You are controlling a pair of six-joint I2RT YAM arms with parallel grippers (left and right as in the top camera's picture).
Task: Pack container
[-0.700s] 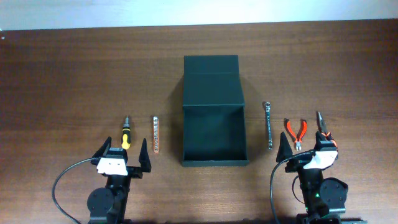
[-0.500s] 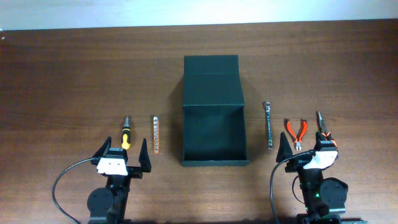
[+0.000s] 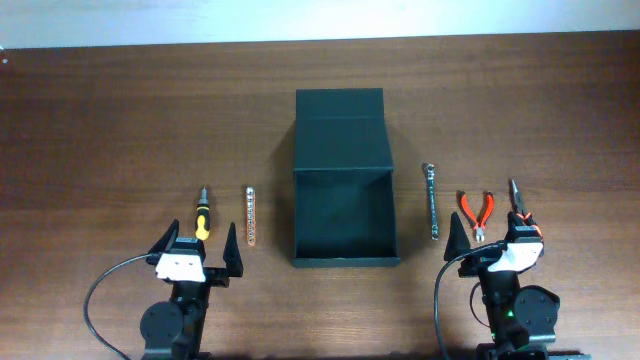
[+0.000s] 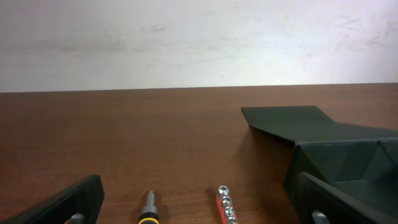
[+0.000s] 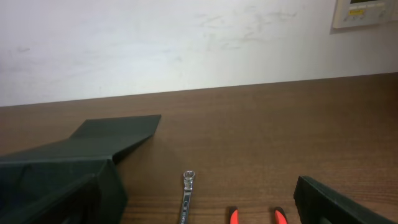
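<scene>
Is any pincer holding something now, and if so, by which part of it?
Nothing is held. The left pincer and the right pincer are both open and empty.

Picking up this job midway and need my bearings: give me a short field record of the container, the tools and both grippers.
container: open, lid flap laid flat toward the far edge, no tool inside
left of container: screwdriver, red bit holder
right of container: wrench, orange-handled pliers, second pliers
left gripper: open, holding nothing, just short of the screwdriver handle
right gripper: open, holding nothing, just short of the pliers
packed so far: nothing
</scene>
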